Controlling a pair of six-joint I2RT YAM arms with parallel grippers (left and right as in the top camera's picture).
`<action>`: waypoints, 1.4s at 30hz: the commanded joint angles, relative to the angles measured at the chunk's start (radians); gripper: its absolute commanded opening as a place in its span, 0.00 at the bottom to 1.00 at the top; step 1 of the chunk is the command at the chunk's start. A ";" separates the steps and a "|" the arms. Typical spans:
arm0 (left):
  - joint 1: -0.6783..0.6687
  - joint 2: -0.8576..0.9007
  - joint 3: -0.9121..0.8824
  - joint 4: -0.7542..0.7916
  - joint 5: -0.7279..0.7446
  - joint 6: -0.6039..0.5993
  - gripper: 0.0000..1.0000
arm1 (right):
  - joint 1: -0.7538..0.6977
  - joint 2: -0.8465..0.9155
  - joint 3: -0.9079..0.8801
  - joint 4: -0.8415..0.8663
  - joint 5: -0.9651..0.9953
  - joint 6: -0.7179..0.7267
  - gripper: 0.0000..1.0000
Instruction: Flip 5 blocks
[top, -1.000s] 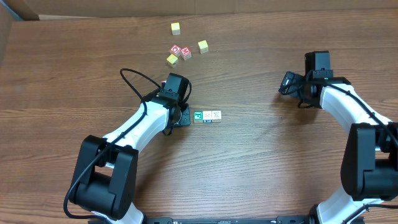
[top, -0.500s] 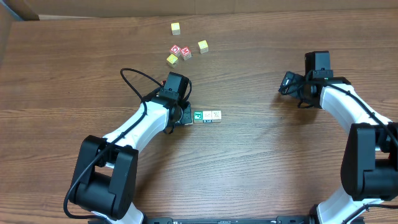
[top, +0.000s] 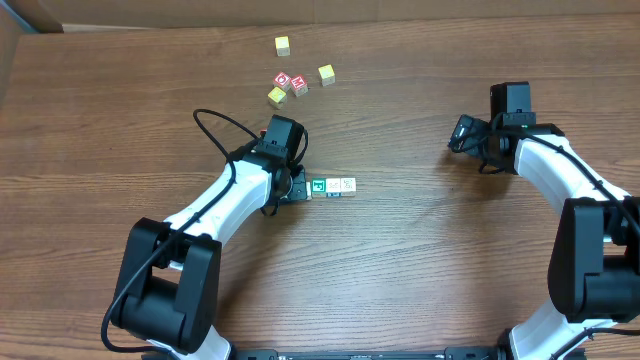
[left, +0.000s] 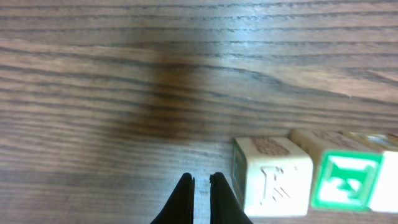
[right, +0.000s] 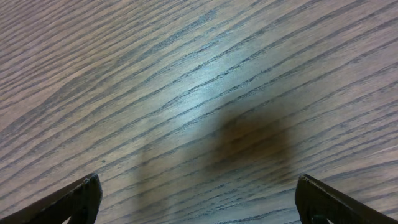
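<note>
We see the left gripper (top: 299, 190) low over the table (top: 420, 260), its fingers pressed together with nothing between them, just at 9 o'clock of the blocks (top: 333, 187). These sit in a short row near the table's middle, with whitish faces and one green-bordered print. The right gripper (top: 460, 135) hangs well apart at 2 o'clock of the row, fingers spread wide and empty. Yellow cubes (top: 283, 45) and red cubes (top: 291, 83) lie scattered at 11 o'clock.

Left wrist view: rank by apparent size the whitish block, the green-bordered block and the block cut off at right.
1. whitish block, nearest the camera.
2. green-bordered block, slightly smaller.
3. cut-off block: cropped, so unsure.
</note>
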 joint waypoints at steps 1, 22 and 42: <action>0.011 -0.065 0.074 -0.053 0.069 0.000 0.04 | -0.004 0.003 0.018 0.006 0.010 -0.008 1.00; -0.029 0.076 0.023 -0.089 0.152 -0.034 0.04 | -0.004 0.003 0.018 0.006 0.010 -0.007 1.00; -0.028 0.083 0.032 -0.060 0.161 -0.024 0.04 | -0.004 0.003 0.018 0.006 0.010 -0.007 1.00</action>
